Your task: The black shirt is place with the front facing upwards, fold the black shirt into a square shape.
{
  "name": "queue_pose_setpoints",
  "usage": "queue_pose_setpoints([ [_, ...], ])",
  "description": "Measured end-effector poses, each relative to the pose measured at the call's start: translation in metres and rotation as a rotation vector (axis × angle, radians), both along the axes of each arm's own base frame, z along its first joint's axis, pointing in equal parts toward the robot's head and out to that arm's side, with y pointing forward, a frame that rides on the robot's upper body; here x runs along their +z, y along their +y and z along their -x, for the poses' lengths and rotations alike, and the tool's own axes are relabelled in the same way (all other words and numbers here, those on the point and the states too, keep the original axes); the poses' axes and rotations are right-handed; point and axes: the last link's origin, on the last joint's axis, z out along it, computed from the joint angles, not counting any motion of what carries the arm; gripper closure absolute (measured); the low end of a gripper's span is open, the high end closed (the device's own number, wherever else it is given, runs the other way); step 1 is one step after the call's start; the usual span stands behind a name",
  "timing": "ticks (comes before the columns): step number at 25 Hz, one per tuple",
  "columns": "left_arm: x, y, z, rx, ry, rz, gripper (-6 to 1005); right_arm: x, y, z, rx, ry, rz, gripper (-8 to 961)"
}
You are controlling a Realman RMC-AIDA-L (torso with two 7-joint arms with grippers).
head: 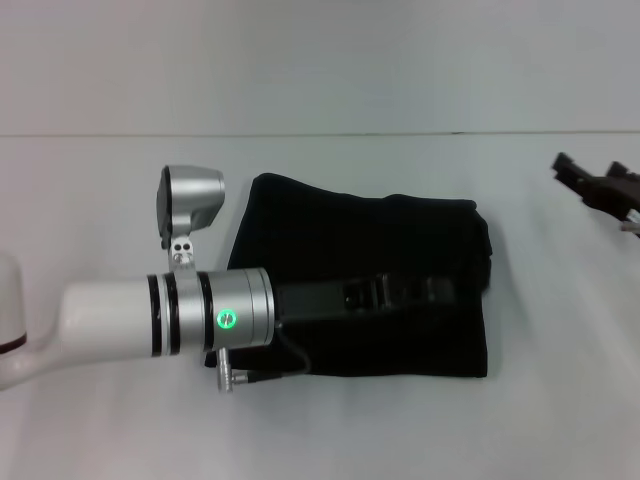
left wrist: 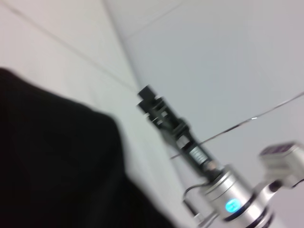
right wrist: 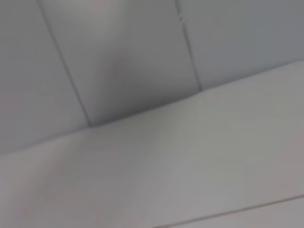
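The black shirt lies on the white table, folded into a rough rectangle. No lettering or label shows. My left arm reaches in from the left, and my left gripper is low over the shirt's right half, black against black cloth. The shirt also fills the lower left of the left wrist view. My right gripper is off the shirt near the table's right edge, well to the right of the cloth. It also shows farther off in the left wrist view.
The white table runs around the shirt on all sides and meets a pale wall at the back. The right wrist view shows only bare table and wall panels.
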Motion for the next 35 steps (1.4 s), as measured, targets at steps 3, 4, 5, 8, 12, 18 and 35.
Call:
queue_pose_setpoints([
  [3,0.01,0.0,-0.01,-0.043,-0.076,-0.01,825,0.005,-0.009,-0.003,0.026,0.045,-0.033,24],
  [4,0.014,0.0,-0.012,-0.058,-0.095,-0.015,784,0.006,-0.013,-0.002,0.056,0.056,-0.035,24],
  [5,0.021,-0.001,-0.015,-0.086,-0.126,-0.022,742,0.005,-0.017,0.001,0.089,0.061,-0.029,24],
  [8,0.042,0.0,-0.014,-0.133,-0.173,-0.066,625,-0.002,-0.031,0.015,0.232,0.065,0.029,24],
  [12,0.07,0.011,0.015,-0.032,-0.165,-0.166,474,-0.024,-0.054,0.04,0.472,0.025,0.205,24],
  [18,0.089,0.026,0.069,0.216,-0.044,-0.277,174,-0.051,-0.058,0.04,0.472,-0.059,0.363,24],
  [35,0.082,0.062,0.096,0.396,0.254,-0.335,50,-0.022,-0.071,0.011,0.386,-0.02,0.245,25],
])
